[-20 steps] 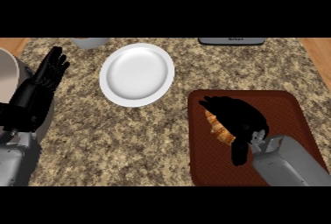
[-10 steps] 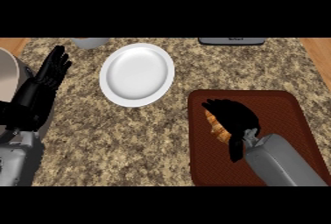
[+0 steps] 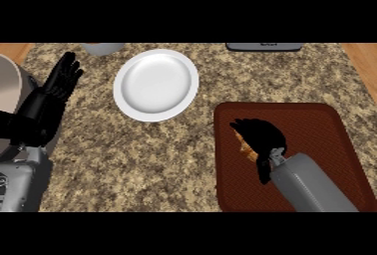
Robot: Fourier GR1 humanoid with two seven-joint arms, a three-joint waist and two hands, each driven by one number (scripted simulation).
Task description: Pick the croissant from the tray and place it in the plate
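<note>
A golden croissant [image 3: 245, 145] lies on the dark red tray [image 3: 324, 124] at the right of the counter, mostly hidden under my right hand [image 3: 261, 137]. That hand's fingers curl over the croissant, the thumb hanging down at its near side. The white plate [image 3: 156, 83] sits to the upper left of the tray with nothing on it. My left hand [image 3: 52, 97] rests open at the left edge, fingers up.
A grey cup [image 3: 103, 48] stands at the back left and a dark flat object [image 3: 264, 46] at the back right. A pale round rim [image 3: 7, 89] shows at the far left. Wood shows beyond the granite top's corners.
The right hand has closed further over the croissant and its forearm has slid slightly left. The left hand has barely shifted.
</note>
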